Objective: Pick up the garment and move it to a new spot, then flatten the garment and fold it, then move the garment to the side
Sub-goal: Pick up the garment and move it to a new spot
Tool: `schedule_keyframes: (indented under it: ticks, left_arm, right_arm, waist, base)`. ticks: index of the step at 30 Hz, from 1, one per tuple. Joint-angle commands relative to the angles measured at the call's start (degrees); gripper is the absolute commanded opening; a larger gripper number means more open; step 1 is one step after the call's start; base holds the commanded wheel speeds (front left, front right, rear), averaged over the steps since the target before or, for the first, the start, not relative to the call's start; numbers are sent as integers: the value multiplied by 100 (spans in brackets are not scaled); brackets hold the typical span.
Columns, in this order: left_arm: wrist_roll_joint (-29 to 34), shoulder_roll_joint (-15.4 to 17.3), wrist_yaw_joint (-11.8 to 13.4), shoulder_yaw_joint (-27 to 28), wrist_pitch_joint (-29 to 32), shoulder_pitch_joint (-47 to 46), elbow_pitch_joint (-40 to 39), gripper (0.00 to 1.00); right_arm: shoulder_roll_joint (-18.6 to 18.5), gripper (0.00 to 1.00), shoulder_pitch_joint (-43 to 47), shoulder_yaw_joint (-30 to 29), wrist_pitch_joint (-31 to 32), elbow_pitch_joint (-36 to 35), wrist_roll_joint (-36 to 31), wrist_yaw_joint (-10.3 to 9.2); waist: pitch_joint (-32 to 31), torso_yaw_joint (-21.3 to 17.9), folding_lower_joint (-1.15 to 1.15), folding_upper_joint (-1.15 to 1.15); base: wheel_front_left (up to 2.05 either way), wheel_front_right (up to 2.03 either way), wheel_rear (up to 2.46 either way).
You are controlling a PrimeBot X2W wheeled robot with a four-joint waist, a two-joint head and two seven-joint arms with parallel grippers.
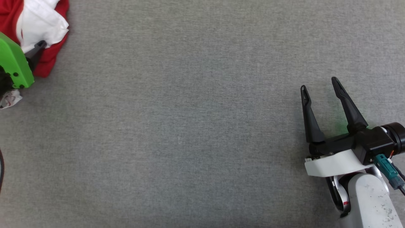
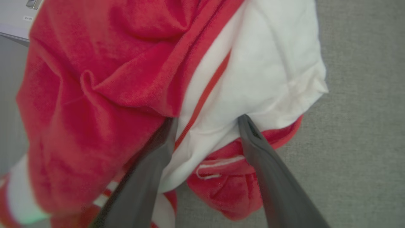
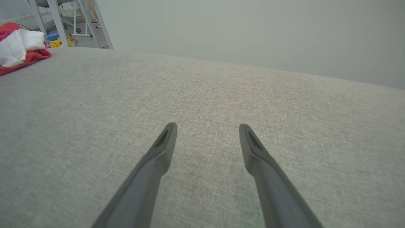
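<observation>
Much grey surface (image 1: 190,126) beside garment (image 1: 41,22)

- Right gripper (image 1: 319,83): two long black tapered fingers, slotted tips.
- White bracket (image 1: 332,164) at its 6 o'clock; pale speckled forearm (image 1: 370,199).
- Teal plug (image 1: 386,167), dark cable, at 4 o'clock.
- Left gripper (image 2: 208,120): dark grey fingers; green cover (image 1: 12,61), dark screw holes.

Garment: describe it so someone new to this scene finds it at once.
On the grey cloth surface, look to the head view's top-left corner. A crumpled heap lies there, the garment, with the open left pincer straddling a white fold. It is bright red with white, unlike the green arm cover beside it.
</observation>
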Motion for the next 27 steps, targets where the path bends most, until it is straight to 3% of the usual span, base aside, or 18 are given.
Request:
schedule_keyframes:
  ticks: [1,2,3,11,18,23,27]
  left_arm:
    - [-73,2,-16,-75,46,-88,75,100]
    - [-122,0,-16,-109,60,-76,92,24]
    - [-174,2,-16,-149,28,-61,80,0]
    - [-403,-23,-16,-285,-584,64,24,0]
    - [-524,-71,-16,-559,-1017,279,-548,0]
    - [-542,-268,-1,-733,-1080,468,-1071,0]
    - [-489,-560,148,-936,-1063,660,-1516,0]
  right_arm:
    - [1,100,-102,0,-52,12,19,-4]
    - [2,100,-101,-1,-52,20,16,-4]
    - [3,100,-93,-6,-52,31,12,-4]
    - [7,100,29,-92,-52,167,25,-4]
    - [7,100,265,-196,-52,338,134,-4]
    - [8,100,462,-297,-52,419,251,-4]
    - [8,100,600,-369,-52,441,374,-4]
  waist:
    - [133,-177,-1,0]
    - [115,-182,-1,0]
    - [88,-184,-1,0]
    - [-346,-93,-1,0]
    - [-1131,-10,-1,0]
    - [-1685,-33,-1,0]
    - [-2026,-107,-1,0]
  base:
    - [0,0,0]
    - [0,0,0]
    - [0,0,0]
    - [0,0,0]
    - [0,0,0]
    - [0,0,0]
    - [0,0,0]
